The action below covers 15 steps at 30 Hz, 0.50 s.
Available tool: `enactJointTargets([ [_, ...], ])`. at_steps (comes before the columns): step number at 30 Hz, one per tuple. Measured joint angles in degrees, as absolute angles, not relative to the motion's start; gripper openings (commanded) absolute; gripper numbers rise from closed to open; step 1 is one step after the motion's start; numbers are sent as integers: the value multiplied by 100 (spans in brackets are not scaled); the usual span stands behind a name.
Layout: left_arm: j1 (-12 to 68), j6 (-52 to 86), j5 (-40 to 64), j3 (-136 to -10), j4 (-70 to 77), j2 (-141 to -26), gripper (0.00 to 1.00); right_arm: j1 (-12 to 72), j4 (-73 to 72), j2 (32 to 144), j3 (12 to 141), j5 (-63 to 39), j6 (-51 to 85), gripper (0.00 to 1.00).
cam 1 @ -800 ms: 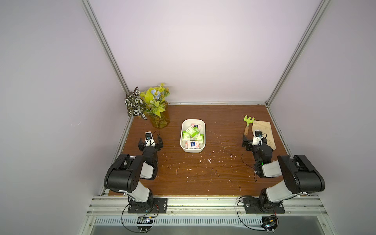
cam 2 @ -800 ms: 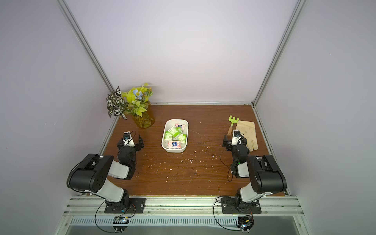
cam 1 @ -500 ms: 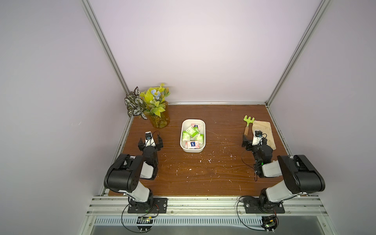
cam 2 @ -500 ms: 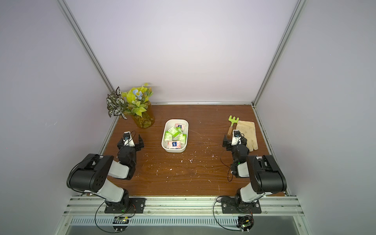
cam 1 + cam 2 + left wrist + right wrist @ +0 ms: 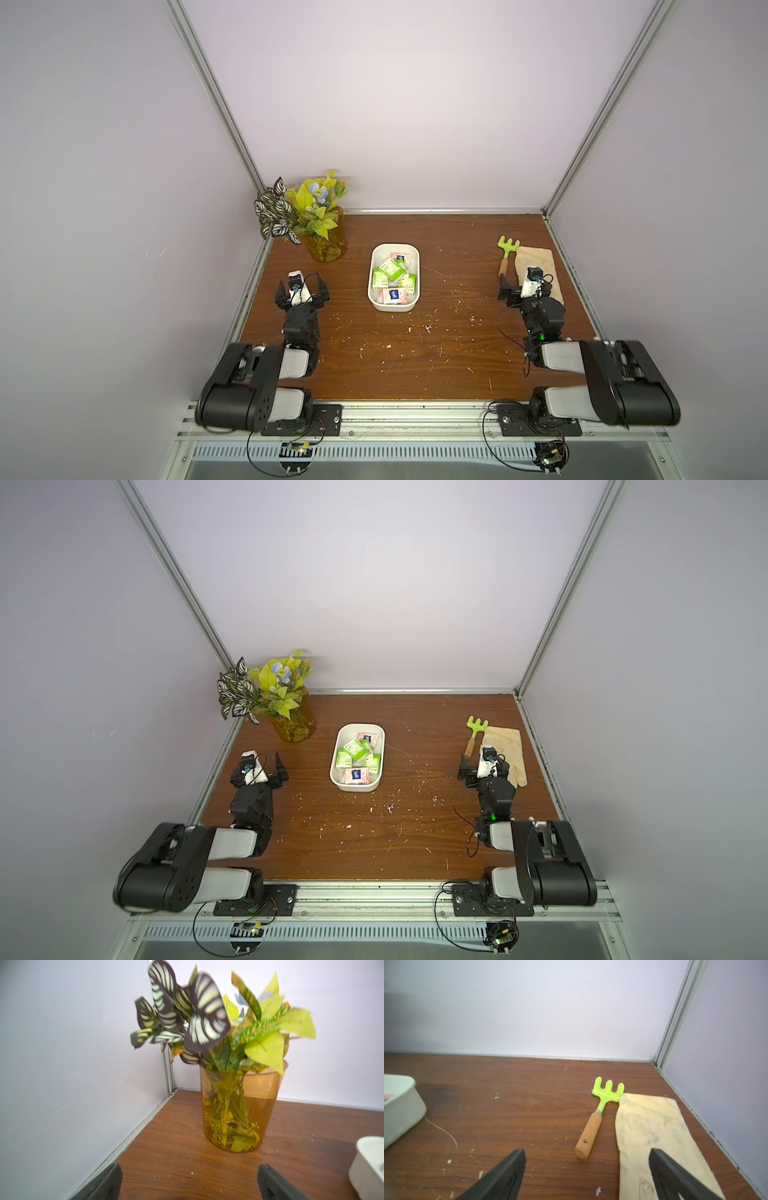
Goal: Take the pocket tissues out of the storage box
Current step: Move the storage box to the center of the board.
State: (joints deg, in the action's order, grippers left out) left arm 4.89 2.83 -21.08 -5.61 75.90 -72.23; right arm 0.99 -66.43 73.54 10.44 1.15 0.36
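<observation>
The storage box (image 5: 395, 308) (image 5: 353, 788) is a white low tub in the middle of the wooden table in both top views. Inside it lie the pocket tissues: green-and-white packets (image 5: 392, 269) (image 5: 356, 748) and pink ones with dark blue labels (image 5: 392, 296) (image 5: 355, 776). My left gripper (image 5: 300, 284) (image 5: 257, 766) is above the table to the box's left, open and empty. My right gripper (image 5: 525, 282) (image 5: 484, 764) sits far to its right, also open and empty. A corner of the box shows in the left wrist view (image 5: 365, 1167) and in the right wrist view (image 5: 402, 1113). Both wrist views show the jaws wide apart, left (image 5: 190, 1167) and right (image 5: 587, 1150).
An amber vase of artificial leaves (image 5: 326, 245) (image 5: 239, 1109) stands at the back left, just ahead of my left gripper. A green rake with a wooden handle (image 5: 507, 253) (image 5: 591, 1126) and a beige glove (image 5: 538, 266) (image 5: 650, 1126) lie ahead of my right gripper. White crumbs dot the table.
</observation>
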Motion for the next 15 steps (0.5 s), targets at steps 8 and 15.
enactJointTargets([
  [8, 489, 1461, -1621, -1841, 4672, -5339, 98, 196, -4941, 5835, 1761, -561, 1083, 99],
  [15, 489, 2141, -366, -3002, 2110, -5330, 98, 1028, -3782, 6237, 2659, -1308, 1942, 99],
])
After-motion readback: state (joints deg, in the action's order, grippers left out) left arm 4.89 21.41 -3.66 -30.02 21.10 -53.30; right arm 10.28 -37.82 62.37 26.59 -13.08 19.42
